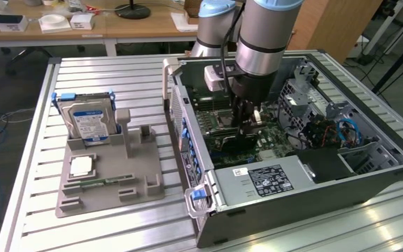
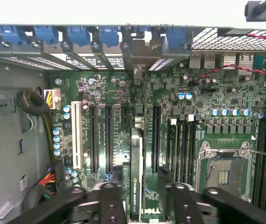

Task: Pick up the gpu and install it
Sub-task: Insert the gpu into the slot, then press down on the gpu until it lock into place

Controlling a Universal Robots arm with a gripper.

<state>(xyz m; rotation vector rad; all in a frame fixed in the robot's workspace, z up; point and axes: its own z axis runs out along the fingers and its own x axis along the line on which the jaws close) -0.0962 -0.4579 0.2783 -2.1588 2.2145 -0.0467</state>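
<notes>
The gpu stands on edge on the green motherboard inside the open computer case. It is a thin card with a printed label along its upper edge, and its bracket end points toward the case's rear slots. My gripper straddles the card, with one black finger on each side and a small gap to the card on both. The jaws are open and hold nothing. In the exterior view the gripper reaches down into the case above the dark card.
A silver hard drive with a blue label stands in a grey fixture tray at the exterior view's left, with a narrow green memory stick lying on it. The power supply, CPU socket and cable bundle crowd the case.
</notes>
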